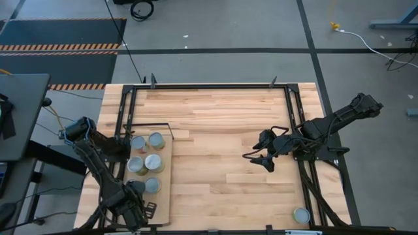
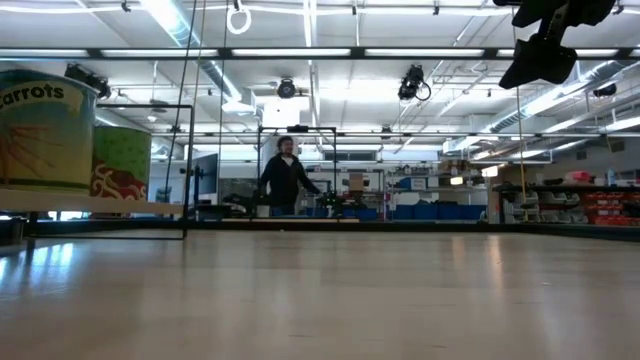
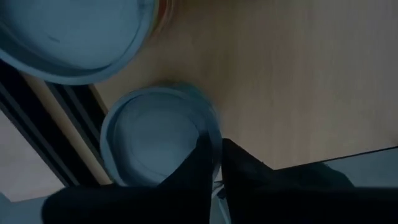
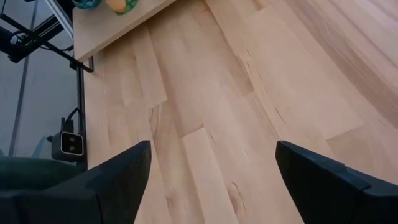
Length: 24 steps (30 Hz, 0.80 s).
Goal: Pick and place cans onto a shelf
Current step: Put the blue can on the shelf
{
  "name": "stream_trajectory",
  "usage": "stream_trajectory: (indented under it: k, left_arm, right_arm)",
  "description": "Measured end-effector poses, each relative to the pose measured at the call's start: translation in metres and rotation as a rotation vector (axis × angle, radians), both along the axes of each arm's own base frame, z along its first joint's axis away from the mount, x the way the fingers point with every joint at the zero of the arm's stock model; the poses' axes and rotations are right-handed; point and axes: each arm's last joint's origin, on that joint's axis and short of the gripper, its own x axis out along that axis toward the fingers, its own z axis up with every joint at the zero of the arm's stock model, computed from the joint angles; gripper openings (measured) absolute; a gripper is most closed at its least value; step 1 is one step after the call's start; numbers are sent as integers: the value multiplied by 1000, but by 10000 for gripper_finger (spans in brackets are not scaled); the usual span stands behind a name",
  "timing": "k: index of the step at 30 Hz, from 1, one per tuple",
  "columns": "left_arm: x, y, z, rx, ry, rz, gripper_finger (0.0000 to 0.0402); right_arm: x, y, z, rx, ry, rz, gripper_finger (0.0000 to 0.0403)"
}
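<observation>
The shelf [image 1: 163, 202] is a pale board at the table's left side, and several silver-lidded cans stand on it [image 1: 153, 162]. The nearest of them [image 1: 151, 185] also shows in the left wrist view [image 3: 155, 137]. My left gripper [image 1: 145, 192] is over the shelf's near part, and its fingers [image 3: 221, 165] are close together at that can's rim. One more can [image 1: 301, 215] stands on the table at the near right. My right gripper [image 1: 261, 156] is open and empty, up in the air over the table's right half [image 4: 211, 168]. The low view shows a carrots can [image 2: 45, 125] and a green can [image 2: 120, 160] on the shelf. My left gripper's shut fingers [image 3: 202, 168] stand at the lid's rim [image 3: 214, 127] of the nearest can on the shelf. One finger shows in front of the lid. I cannot tell whether they touch the can, which stands upright on the board.
A black frame [image 1: 209, 86] runs around the tabletop. A thin black wire frame [image 1: 153, 125] stands at the shelf's far end. Bare wood [image 1: 215, 130] lies between the shelf and my right arm. A person [image 2: 287, 180] stands far off in the room.
</observation>
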Motion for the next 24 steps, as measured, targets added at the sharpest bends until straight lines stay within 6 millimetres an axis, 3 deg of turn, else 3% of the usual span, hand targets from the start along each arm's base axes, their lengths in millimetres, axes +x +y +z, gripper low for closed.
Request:
stream_trajectory:
  k: [12,19,24]
  left_arm:
    - [-2,-2,0,-31,23,-41,99]
    - [-4,-7,1,-58,5,-58,107]
    - [-14,-4,-1,47,-7,-66,107]
  right_arm:
    - [1,-4,0,0,0,-22,353]
    - [3,-8,0,0,0,-41,353]
    - [3,-8,0,-2,-1,-39,353]
